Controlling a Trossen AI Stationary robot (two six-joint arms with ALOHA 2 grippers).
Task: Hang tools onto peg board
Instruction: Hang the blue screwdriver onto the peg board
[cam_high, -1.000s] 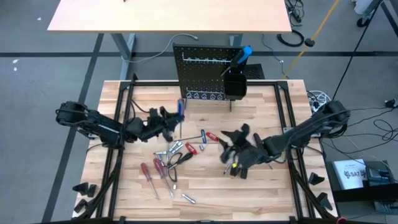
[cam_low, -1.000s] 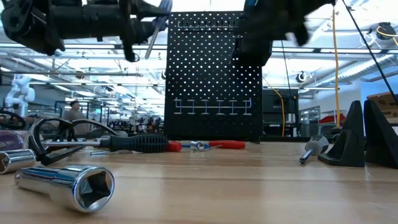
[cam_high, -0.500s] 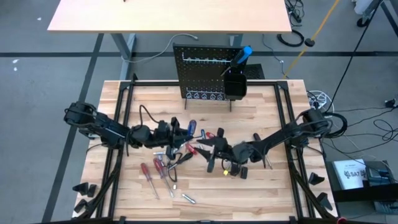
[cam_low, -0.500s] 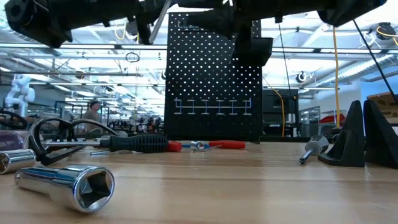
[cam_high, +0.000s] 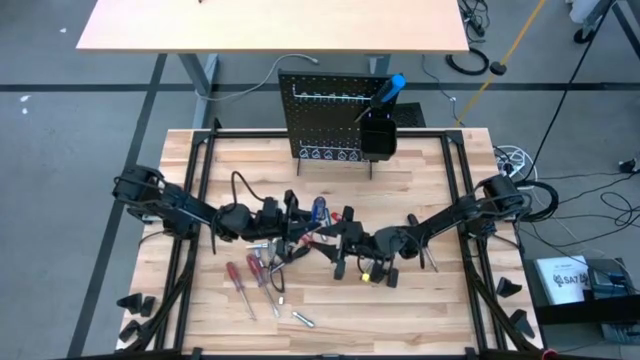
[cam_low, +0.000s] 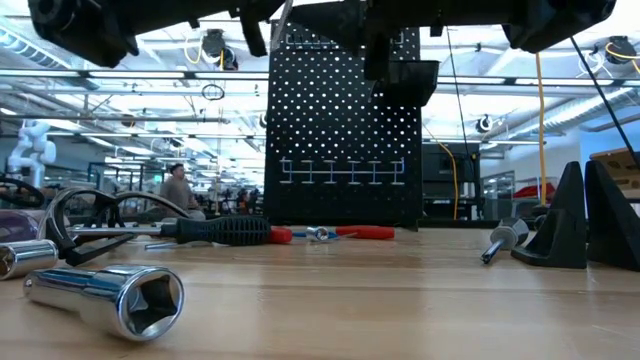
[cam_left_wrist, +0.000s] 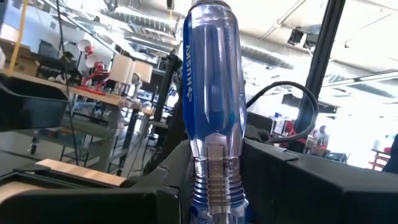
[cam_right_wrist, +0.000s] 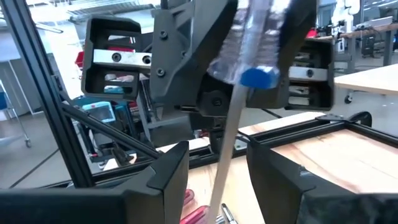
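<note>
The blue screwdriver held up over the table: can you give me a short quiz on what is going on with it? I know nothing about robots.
1. True or false: the left hand holds the blue screwdriver.
2. Pick one: the screwdriver's metal shaft passes between the fingers of the right hand, and those fingers are A) clamped on it, B) apart, with a gap on each side, C) resting on the table.
3. Fill in: another blue-handled tool stands in the black ___ on the peg board.

Key: 1 true; 2 B; 3 bin.
</note>
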